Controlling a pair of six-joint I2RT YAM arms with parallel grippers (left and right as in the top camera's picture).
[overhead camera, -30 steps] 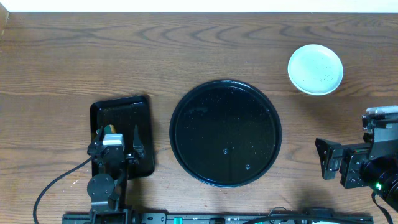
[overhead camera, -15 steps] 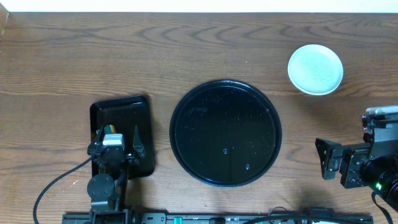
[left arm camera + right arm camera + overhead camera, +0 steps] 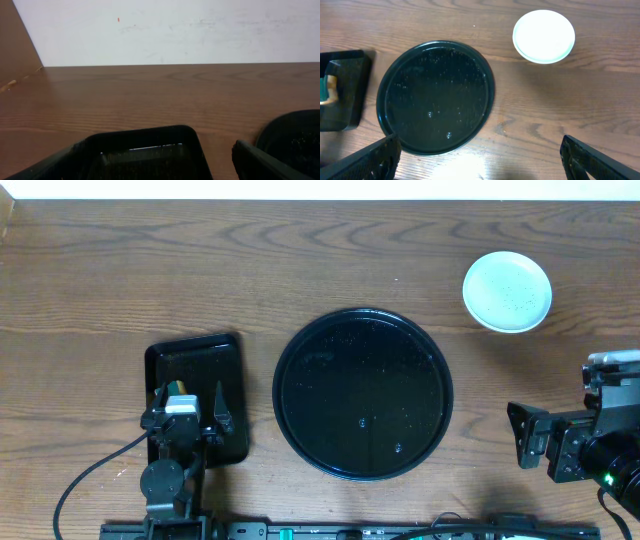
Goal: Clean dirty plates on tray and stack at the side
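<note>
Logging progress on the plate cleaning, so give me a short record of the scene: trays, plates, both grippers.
round tray: table centre, no plates on it
plate: pale, on bare wood, off the tray to the far right; others beneath it cannot be told
rectangular tray: left of round tray, holds a yellow-green item
left gripper: open, over rectangular tray, empty
right gripper: open, near right edge, empty

The round tray [image 3: 363, 393] is glossy black with pale specks; the plate [image 3: 507, 291] is pale mint; the table [image 3: 200, 270] is brown, wood-grained.
</note>
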